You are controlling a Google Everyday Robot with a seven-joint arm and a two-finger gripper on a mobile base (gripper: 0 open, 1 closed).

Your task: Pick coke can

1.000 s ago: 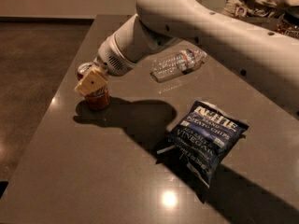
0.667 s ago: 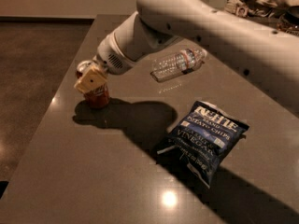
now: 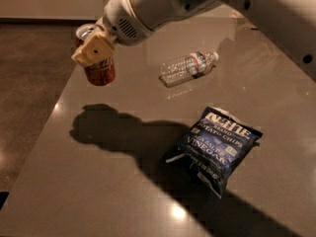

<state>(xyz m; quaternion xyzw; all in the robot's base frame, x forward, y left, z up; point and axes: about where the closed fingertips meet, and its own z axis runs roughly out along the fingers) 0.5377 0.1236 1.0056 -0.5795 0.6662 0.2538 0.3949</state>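
Note:
The coke can [image 3: 99,71] is a small red can with a silver top. It hangs in the air above the left part of the grey table [image 3: 123,191], tilted slightly, and casts a shadow on the tabletop below. My gripper [image 3: 94,51] is shut on the coke can, with a tan finger pad [image 3: 93,50] pressed on its near side. The white arm reaches in from the upper right.
A clear plastic bottle [image 3: 188,67] lies on its side at the back middle of the table. A dark blue chip bag [image 3: 217,147] lies at the right front. The table's left edge drops to a brown floor [image 3: 24,83].
The coke can has gone from standing on the table to being held in the air. The gripper has risen with it.

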